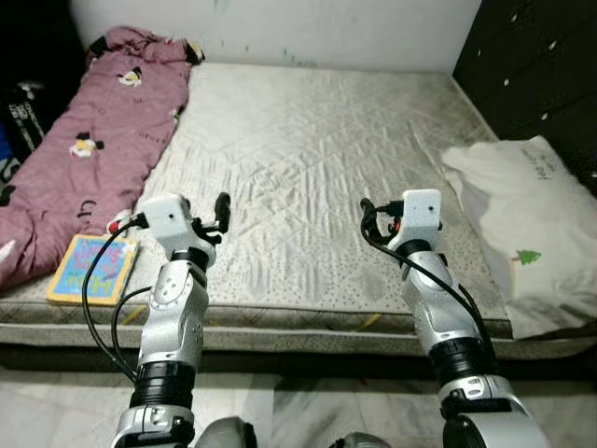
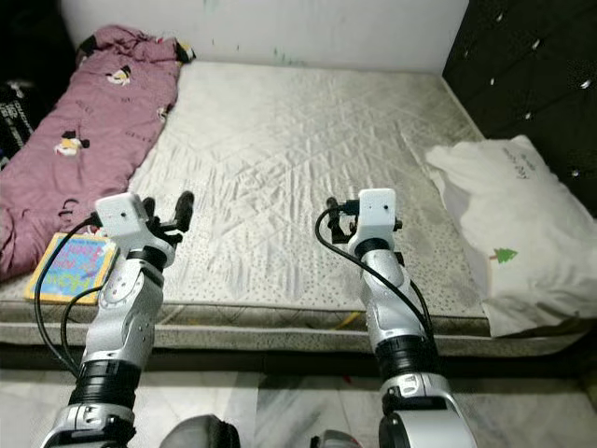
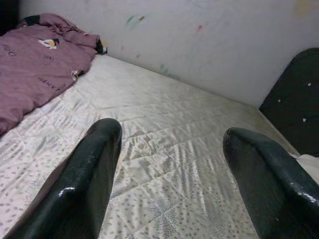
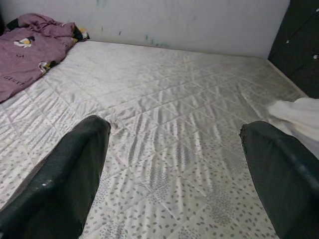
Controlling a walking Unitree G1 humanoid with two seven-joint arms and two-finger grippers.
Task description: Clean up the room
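A bare quilted mattress (image 1: 308,159) lies before me. A pink blanket (image 1: 89,140) with cartoon prints is heaped along its left side. A colourful book (image 1: 91,269) rests flat at the front left corner, partly against the blanket. A white pillow (image 1: 522,224) with a small green tree print lies at the right edge and hangs over it. My left gripper (image 3: 172,134) hovers open over the mattress front, just right of the book. My right gripper (image 4: 174,129) is open too, over the front right, left of the pillow. Neither holds anything.
A dark headboard (image 1: 536,65) stands close along the right side of the bed. A white wall (image 1: 280,28) runs behind the bed. A black bag (image 1: 23,103) lies in the shade at the far left. Pale floor (image 1: 308,411) shows below the mattress front edge.
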